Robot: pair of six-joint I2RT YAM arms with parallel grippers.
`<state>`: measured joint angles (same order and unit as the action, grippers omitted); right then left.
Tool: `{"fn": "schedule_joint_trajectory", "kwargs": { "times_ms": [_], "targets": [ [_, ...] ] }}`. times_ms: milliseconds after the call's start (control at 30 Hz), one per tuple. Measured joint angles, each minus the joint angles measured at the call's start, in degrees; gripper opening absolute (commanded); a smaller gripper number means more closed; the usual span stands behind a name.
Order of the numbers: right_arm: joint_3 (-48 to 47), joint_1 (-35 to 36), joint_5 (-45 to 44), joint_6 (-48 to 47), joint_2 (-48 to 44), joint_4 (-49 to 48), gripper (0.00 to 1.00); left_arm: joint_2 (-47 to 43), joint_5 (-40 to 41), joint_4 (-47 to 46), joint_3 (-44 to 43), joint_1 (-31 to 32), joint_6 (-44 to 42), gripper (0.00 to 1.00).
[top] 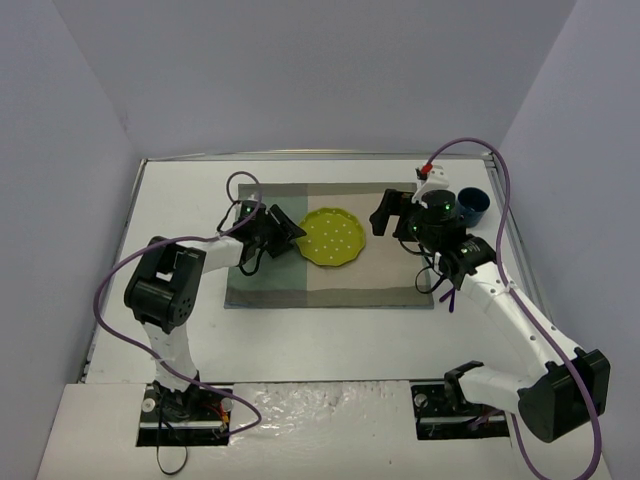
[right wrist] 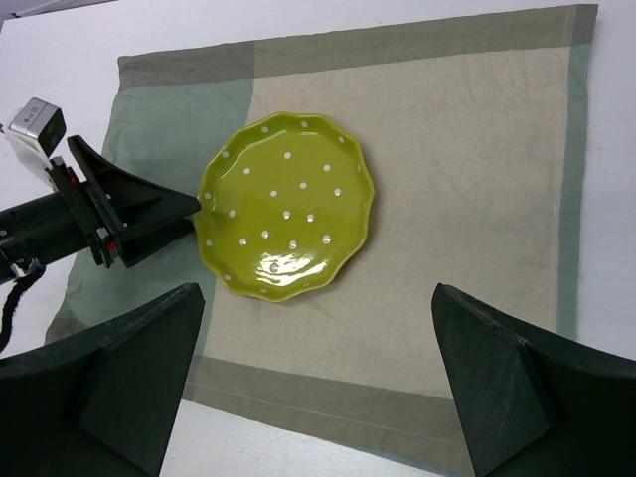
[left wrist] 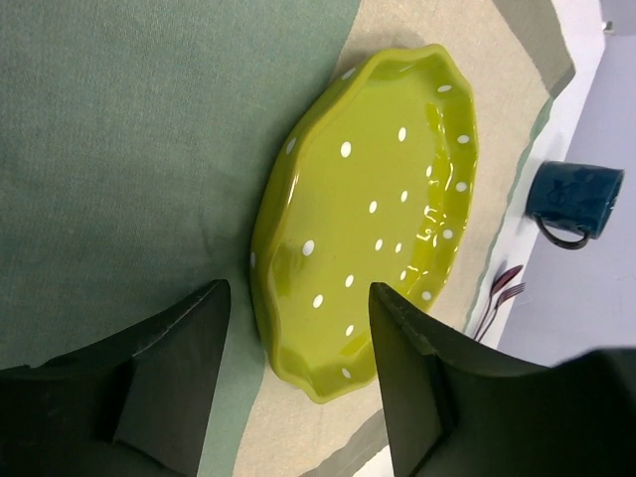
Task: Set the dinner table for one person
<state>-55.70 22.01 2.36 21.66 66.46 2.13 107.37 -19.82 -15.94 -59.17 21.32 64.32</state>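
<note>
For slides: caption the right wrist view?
Open right hand hovers to the right of the green dotted plate on the two-tone mat, left hand beside its rim.

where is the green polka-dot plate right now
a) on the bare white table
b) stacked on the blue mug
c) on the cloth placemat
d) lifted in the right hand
c, the polka-dot plate lies flat on the green and beige placemat.
</note>
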Motion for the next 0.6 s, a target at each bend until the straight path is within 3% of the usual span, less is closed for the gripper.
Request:
{"fn": "schedule_joint_trajectory", "kwargs": {
  "times_ms": [200, 367, 600],
  "targets": [
    [0.0, -0.6, -3.0, -0.5, 0.02, 0.03, 0.99, -0.21, 2.2, 6.73, -2.75, 0.0, -3.74, 0.85],
    [0.0, -1.44, -8.68, -0.86, 0.02, 0.77, 1.0, -4.79, 8.31, 19.05, -5.35, -0.02, -10.62, 0.97],
    [0.0, -5.83, -16.79, -5.24, 2.34, 1.61, 1.0, -19.62, 17.71, 37.12, -9.56, -2.26, -23.29, 0.97]
  ]
}}
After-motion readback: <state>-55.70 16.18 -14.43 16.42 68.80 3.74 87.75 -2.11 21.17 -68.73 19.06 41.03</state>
